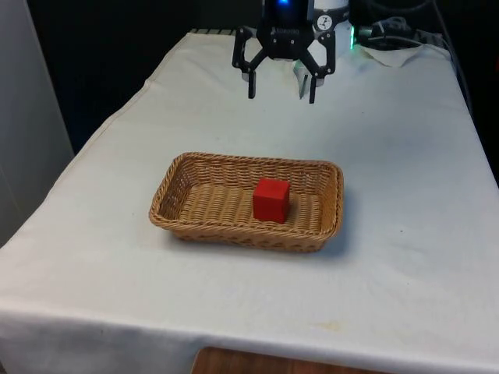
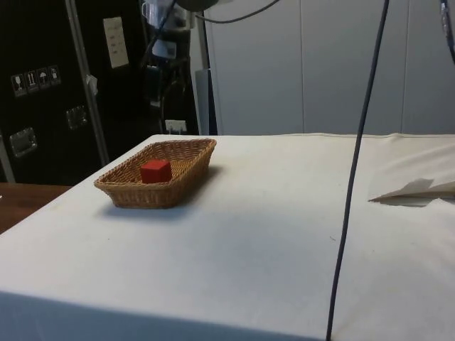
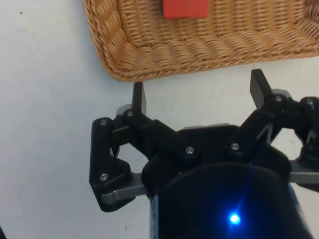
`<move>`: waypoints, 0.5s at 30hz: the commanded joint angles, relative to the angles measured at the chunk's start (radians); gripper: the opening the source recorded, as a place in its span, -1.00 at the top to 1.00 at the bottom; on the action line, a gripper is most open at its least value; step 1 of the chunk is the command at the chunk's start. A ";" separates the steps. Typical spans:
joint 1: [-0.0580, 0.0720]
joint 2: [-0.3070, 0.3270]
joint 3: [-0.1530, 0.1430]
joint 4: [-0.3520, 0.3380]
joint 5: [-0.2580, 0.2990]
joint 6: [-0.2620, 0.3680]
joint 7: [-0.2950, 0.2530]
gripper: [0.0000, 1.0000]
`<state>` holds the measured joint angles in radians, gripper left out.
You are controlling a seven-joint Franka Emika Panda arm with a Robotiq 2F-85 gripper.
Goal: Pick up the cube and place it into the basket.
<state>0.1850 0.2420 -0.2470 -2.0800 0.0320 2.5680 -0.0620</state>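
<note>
cube red | basket tan woven wicker | cloth white

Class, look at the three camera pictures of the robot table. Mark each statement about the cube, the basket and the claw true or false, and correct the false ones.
1. The red cube lies inside the woven wicker basket. True.
2. The black two-finger claw grips the cube. False: it is open and empty, hanging above the white cloth beyond the basket.
3. The basket is round. False: it is rectangular with rounded corners.
4. In the front view the cube sits towards the basket's right half. True.
5. The cube leans on the basket's rim. False: it rests on the basket's floor.
</note>
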 commanded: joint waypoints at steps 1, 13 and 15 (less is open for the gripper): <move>0.003 -0.014 -0.003 -0.020 -0.007 0.023 0.004 -1.00; 0.002 -0.091 -0.003 -0.081 -0.010 0.024 -0.012 -1.00; 0.002 -0.101 -0.003 -0.085 -0.011 0.019 -0.016 -1.00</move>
<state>0.1850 0.1500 -0.2470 -2.1590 0.0320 2.5910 -0.0830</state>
